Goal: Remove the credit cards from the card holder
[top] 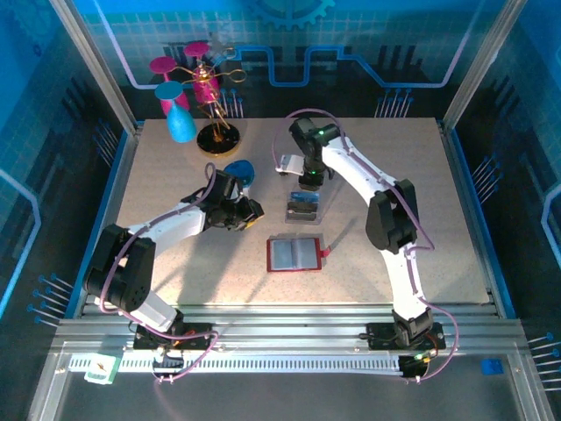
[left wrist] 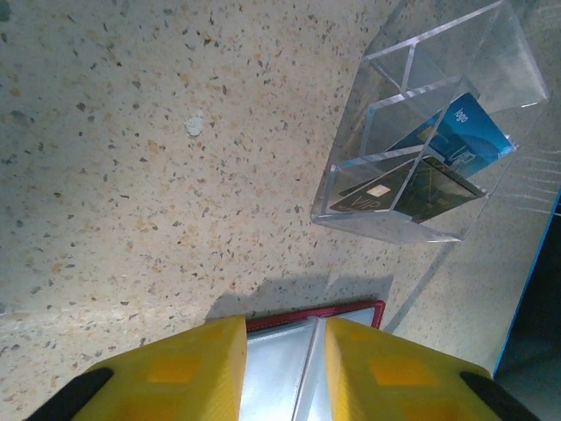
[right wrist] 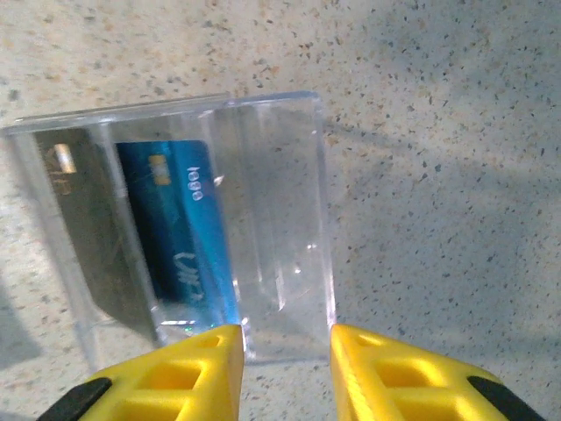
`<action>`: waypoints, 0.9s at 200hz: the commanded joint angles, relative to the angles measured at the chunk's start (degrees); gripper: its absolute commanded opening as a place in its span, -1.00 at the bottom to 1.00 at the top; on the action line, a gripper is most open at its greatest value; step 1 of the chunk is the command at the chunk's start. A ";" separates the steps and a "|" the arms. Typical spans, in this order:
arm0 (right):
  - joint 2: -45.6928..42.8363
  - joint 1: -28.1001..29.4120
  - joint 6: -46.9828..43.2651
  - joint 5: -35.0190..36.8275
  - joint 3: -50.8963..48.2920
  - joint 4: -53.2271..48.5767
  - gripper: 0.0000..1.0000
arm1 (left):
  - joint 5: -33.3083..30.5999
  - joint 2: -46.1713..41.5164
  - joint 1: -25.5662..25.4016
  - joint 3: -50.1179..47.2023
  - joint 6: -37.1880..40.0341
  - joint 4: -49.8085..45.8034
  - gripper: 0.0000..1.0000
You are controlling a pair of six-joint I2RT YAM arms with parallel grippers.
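Top cam sits high behind both arm bases, looking down over the whole counter (top: 421, 158). Left wrist cam rides low behind the left tool (left wrist: 282, 351), looking across the card holder (left wrist: 351, 309) toward the clear tray (left wrist: 456, 53). Right wrist cam hangs close over that same tray, facing nearly straight down, so all three share it.

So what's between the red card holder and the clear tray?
Nothing: bare speckled table between card holder and clear tray, seen in the top external view.
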 commanded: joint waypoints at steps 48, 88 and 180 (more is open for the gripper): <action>-10.91 3.62 15.16 -4.68 -12.51 6.65 -0.35 | 2.67 0.88 -1.22 -2.15 -2.30 1.80 -0.40; -16.12 4.82 30.05 -7.68 -21.11 12.58 -0.37 | 1.83 0.46 -2.91 -3.44 -3.16 2.43 -0.41; -29.31 7.63 65.23 -24.44 -47.48 36.14 -0.46 | 2.42 1.21 -5.90 -5.89 -5.32 4.38 -0.41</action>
